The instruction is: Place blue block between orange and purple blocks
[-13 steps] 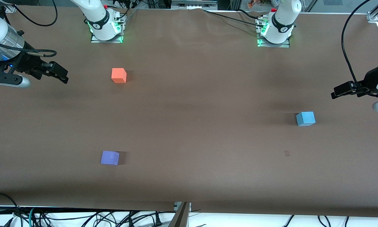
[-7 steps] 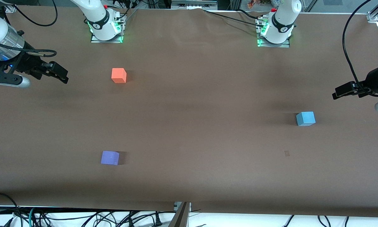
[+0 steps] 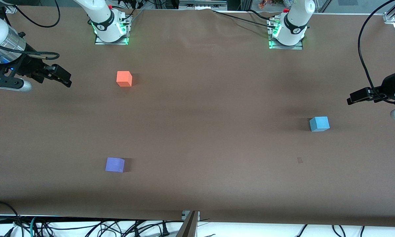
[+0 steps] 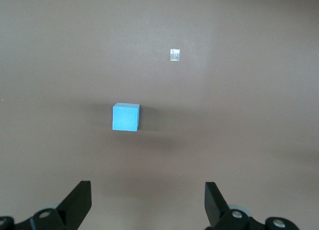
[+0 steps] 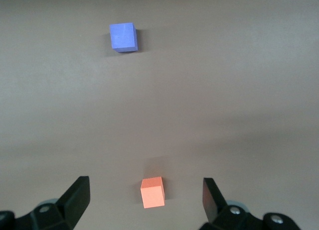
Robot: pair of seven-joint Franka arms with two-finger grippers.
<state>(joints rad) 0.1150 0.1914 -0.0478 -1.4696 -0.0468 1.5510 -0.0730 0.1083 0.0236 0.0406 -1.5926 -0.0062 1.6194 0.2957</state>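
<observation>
The blue block sits on the brown table toward the left arm's end; it also shows in the left wrist view. The orange block and the purple block sit toward the right arm's end, the purple one much nearer the front camera. Both show in the right wrist view, the orange block and the purple block. My left gripper is open and empty, up in the air near the blue block. My right gripper is open and empty, up beside the orange block.
The brown table cover spans the whole view. A small pale mark lies nearer the front camera than the blue block. Both arm bases stand at the table's edge farthest from the front camera. Cables hang along its nearest edge.
My left gripper has barely moved. The right gripper and the three blocks have not visibly moved.
</observation>
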